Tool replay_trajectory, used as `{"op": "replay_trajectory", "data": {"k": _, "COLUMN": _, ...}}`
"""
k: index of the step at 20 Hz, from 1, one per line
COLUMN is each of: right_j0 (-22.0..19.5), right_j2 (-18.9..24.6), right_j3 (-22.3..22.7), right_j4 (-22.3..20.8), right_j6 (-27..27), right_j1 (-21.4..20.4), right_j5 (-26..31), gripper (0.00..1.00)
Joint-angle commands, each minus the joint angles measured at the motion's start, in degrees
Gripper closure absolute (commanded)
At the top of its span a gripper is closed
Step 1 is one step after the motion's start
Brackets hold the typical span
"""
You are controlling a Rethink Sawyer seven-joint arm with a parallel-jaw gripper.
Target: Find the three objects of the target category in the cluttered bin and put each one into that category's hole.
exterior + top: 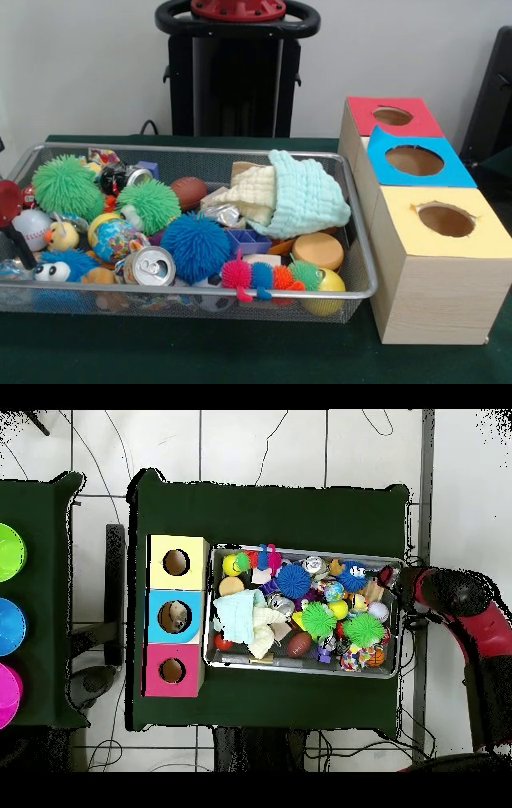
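The silver wire-mesh bin (192,149) is heaped with toys and stands left of three wooden boxes. The hole (414,160) is in the blue top of the middle box. In the overhead view the bin (300,672) lies right of the boxes, and something pale shows inside the blue hole (174,617). My gripper (16,244) shows as a black part under a red wrist at the picture's left edge, over the bin's end, by a baseball (32,228). In the overhead view the gripper (408,589) is at the bin's right rim. It is open.
The bin holds green spiky balls (66,186), a blue spiky ball (196,246), a soda can (150,266), a pale green cloth (308,200), a toy football (189,192) and a spiky caterpillar (268,276). A red-topped box (392,116) and a yellow-topped box (446,219) flank the blue one.
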Motion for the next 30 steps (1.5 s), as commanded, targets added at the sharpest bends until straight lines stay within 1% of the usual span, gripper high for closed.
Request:
{"op": "replay_trajectory", "data": {"k": 1, "right_j0": -2.02, "right_j2": 13.02, "right_j3": 2.82, "right_j4": 6.50, "right_j6": 4.43, "right_j1": 6.29, "right_j5": -13.24, "gripper": 0.00}}
{"op": "replay_trajectory", "data": {"k": 4, "right_j0": -3.22, "right_j2": 15.42, "right_j3": 3.17, "right_j4": 6.95, "right_j6": 3.12, "right_j1": 7.59, "right_j5": -14.54, "gripper": 0.00}}
{"op": "replay_trajectory", "data": {"k": 8, "right_j0": -5.11, "right_j2": 18.17, "right_j3": 4.16, "right_j4": 6.28, "right_j6": 2.00, "right_j1": 8.71, "right_j5": -17.07, "gripper": 0.00}}
{"op": "replay_trajectory", "data": {"k": 11, "right_j0": -5.48, "right_j2": 18.65, "right_j3": 4.14, "right_j4": 5.55, "right_j6": 2.40, "right_j1": 8.97, "right_j5": -16.96, "gripper": 0.00}}
{"op": "replay_trajectory", "data": {"k": 20, "right_j0": -6.83, "right_j2": 21.21, "right_j3": 3.95, "right_j4": 3.67, "right_j6": 2.42, "right_j1": 11.25, "right_j5": -19.05, "gripper": 0.00}}
{"op": "replay_trajectory", "data": {"k": 30, "right_j0": -7.51, "right_j2": 22.19, "right_j3": 4.21, "right_j4": 2.28, "right_j6": 2.29, "right_j1": 11.58, "right_j5": -20.44, "gripper": 0.00}}
